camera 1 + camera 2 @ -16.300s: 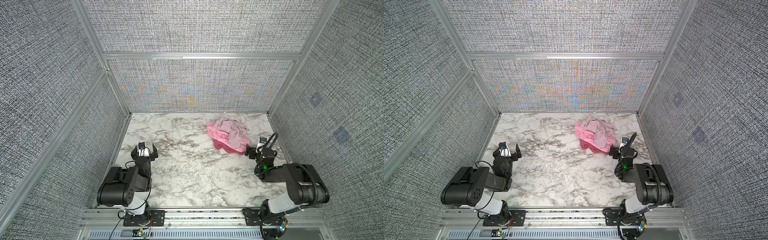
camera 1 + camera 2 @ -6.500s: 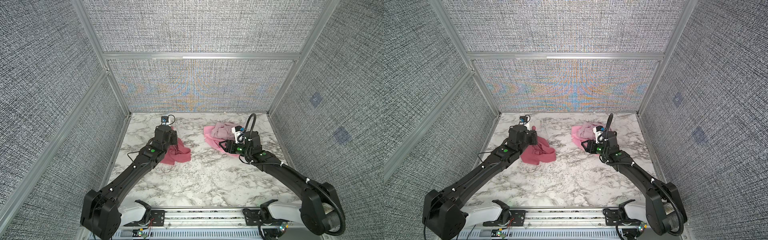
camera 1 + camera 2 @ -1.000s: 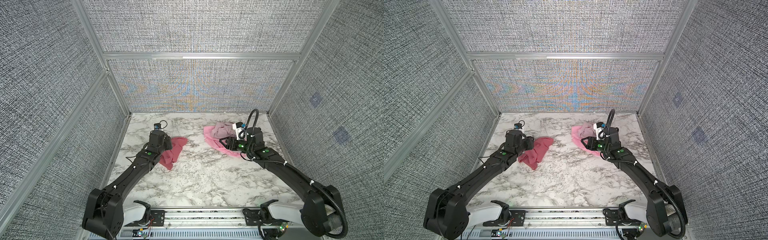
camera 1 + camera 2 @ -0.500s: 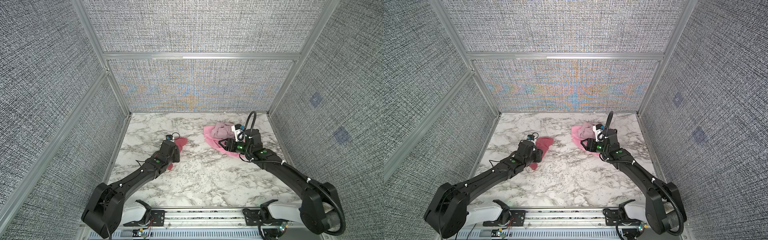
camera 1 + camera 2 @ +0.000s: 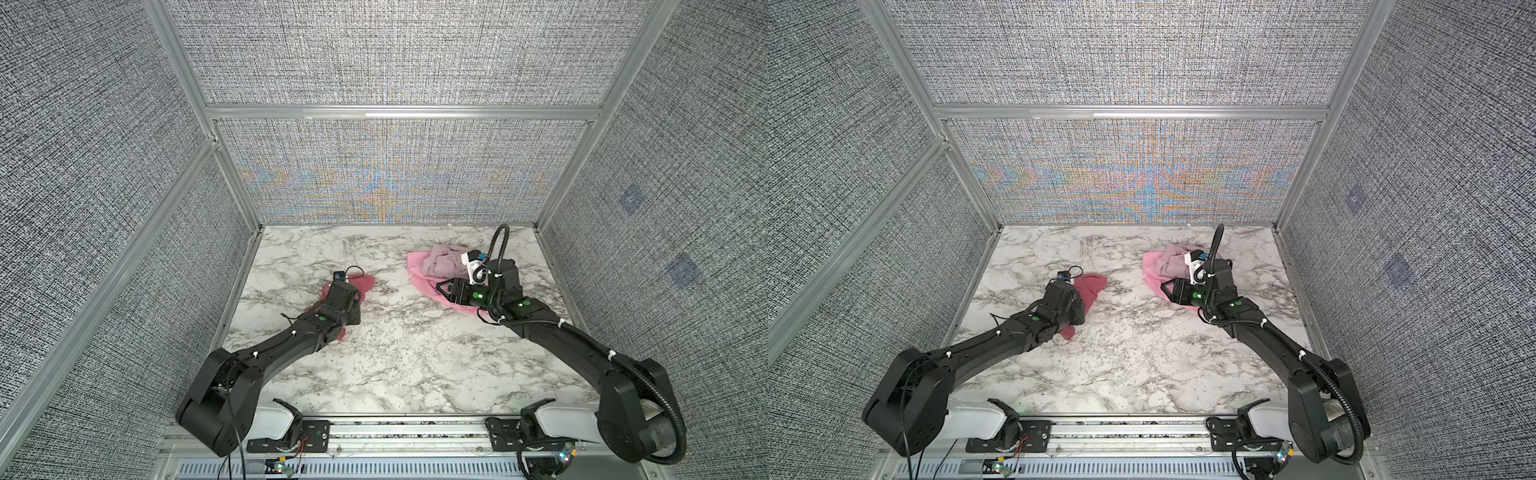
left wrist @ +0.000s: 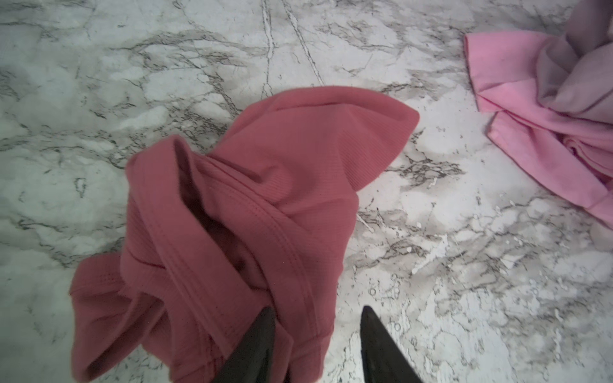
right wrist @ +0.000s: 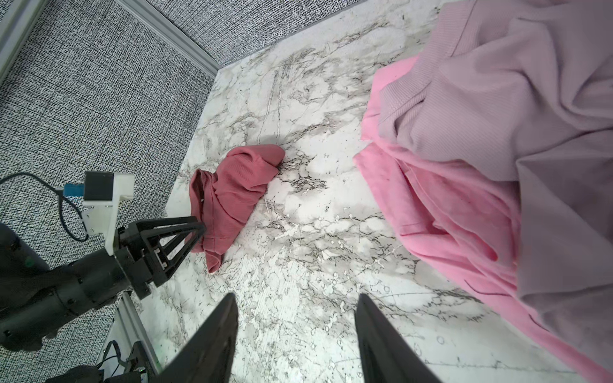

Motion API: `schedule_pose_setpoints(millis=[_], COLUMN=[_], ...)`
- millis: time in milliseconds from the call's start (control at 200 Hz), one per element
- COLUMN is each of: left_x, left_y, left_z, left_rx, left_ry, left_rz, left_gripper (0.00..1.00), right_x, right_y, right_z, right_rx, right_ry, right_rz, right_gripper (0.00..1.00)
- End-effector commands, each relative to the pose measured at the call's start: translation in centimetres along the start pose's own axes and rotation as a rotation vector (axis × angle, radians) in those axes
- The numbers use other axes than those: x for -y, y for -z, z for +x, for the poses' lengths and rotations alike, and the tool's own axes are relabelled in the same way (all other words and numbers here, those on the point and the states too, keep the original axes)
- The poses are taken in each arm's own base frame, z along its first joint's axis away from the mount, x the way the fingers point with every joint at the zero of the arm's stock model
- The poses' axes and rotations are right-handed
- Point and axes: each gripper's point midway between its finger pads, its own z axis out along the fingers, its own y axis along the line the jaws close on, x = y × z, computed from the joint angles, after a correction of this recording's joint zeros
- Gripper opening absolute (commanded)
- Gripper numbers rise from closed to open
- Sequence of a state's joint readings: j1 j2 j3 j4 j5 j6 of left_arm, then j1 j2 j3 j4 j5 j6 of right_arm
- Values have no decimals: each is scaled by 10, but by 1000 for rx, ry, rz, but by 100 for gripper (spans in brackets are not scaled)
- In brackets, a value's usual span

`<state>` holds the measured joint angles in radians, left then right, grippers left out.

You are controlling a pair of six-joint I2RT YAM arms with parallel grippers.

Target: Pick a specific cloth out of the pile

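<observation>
The left jaws stand apart in the left wrist view. One finger (image 6: 262, 341) lies against a hemmed fold of the dusty rose-red cloth (image 6: 265, 199), the other finger (image 6: 374, 345) is over bare marble, and nothing is pinched between them. The right jaws are also apart and empty, with only the marble desk (image 7: 298, 205) showing in their gap.

The rose-red cloth lies crumpled on the desk on the left arm's side. It is well apart from the pile (image 5: 432, 270), with clear marble between them in both top views. What is left in the pile is the bright pink cloth (image 7: 447, 205) with the pale mauve cloth (image 7: 497, 99) heaped on it. The right arm's wrist sits at the pile's near edge.

By my reading, the picking out is done and the step in hand is the release. The next move calls for the left arm (image 5: 1017, 328) to back away cleanly. The hem draped by its finger could catch and drag, so a lift straight off the fold looks safer than a sideways pull. The right arm need only withdraw without nudging the two remaining cloths.
</observation>
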<state>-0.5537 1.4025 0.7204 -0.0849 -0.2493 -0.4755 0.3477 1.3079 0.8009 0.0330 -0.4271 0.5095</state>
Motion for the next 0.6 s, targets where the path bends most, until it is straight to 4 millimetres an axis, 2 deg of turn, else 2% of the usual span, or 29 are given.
schedule_pose_setpoints(millis=[0,135,285,450,595], left_x=[-7,-3,-13,-48,-77], left_y=[-10,-31,-52,-71,-76], left_z=[-3,0,6,7,-11], left_rx=[-8,-46,-78,-107,-76], left_ry=[-10,-40,-46,29,103], left_rz=[-73,-88,-145,-187,-188], left_gripper=[45,44,43,43,42], right_x=[0,4,5,5,6], right_y=[-2,-3,-4,-9,-14], right_z=[-1,-1,-3,-7,-11], right_rx=[4,3,-3,-9,-16], right_ry=[9,18,25,22,21], right_rz=[-5,21,30,29,35], right_gripper=[58,58,58,58,58])
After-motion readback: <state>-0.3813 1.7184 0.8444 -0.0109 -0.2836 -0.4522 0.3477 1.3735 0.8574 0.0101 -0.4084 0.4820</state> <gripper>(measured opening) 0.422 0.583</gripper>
